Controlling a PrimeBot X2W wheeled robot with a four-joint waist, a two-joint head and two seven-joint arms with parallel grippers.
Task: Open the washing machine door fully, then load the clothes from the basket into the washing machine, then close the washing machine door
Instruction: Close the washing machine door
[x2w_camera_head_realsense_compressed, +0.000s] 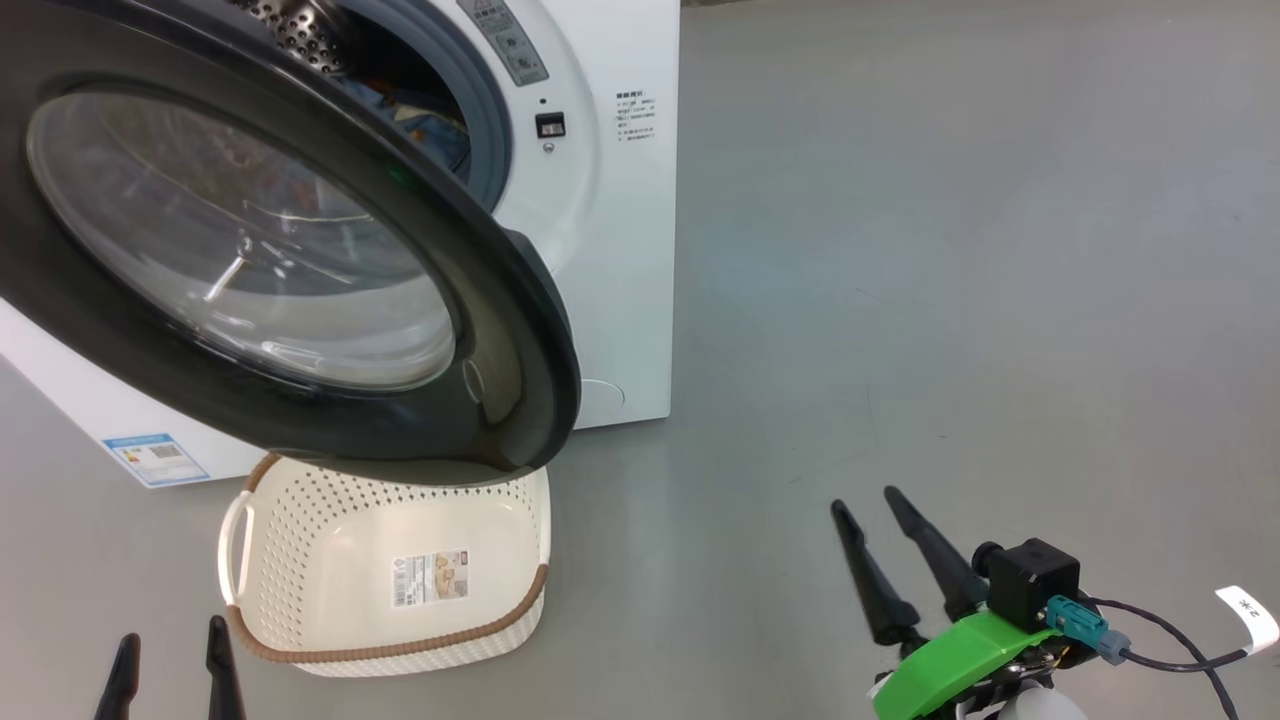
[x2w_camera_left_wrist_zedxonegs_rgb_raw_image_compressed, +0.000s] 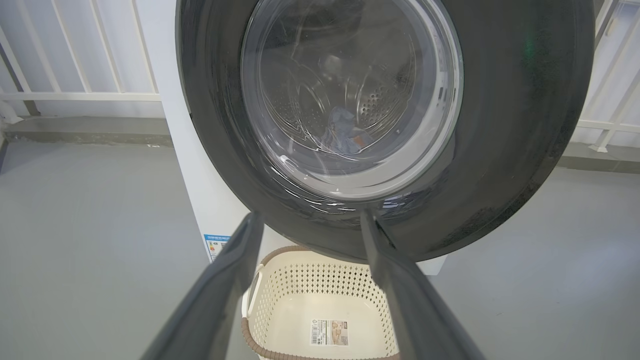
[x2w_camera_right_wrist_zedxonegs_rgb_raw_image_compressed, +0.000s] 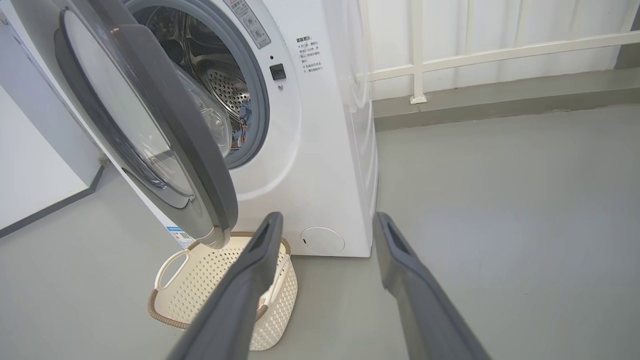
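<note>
- Left gripper (x2w_camera_head_realsense_compressed: 170, 648): fingers spread, pinching nothing.
- Right gripper (x2w_camera_head_realsense_compressed: 864, 499): fingers spread, also free.
- The basket (x2w_camera_head_realsense_compressed: 300, 560) sits under the open washing machine door (x2w_camera_head_realsense_compressed: 520, 330), with a paper label (x2w_camera_head_realsense_compressed: 430, 577) on its bottom.
- The clothes (x2w_camera_head_realsense_compressed: 425, 118) lie inside the washing machine (x2w_camera_head_realsense_compressed: 620, 250).

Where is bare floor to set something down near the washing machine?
Free: the floor right of the machine, as far as the right gripper; also the strip left of the basket. Crowded: under the open door, which hangs over the basket.
</note>
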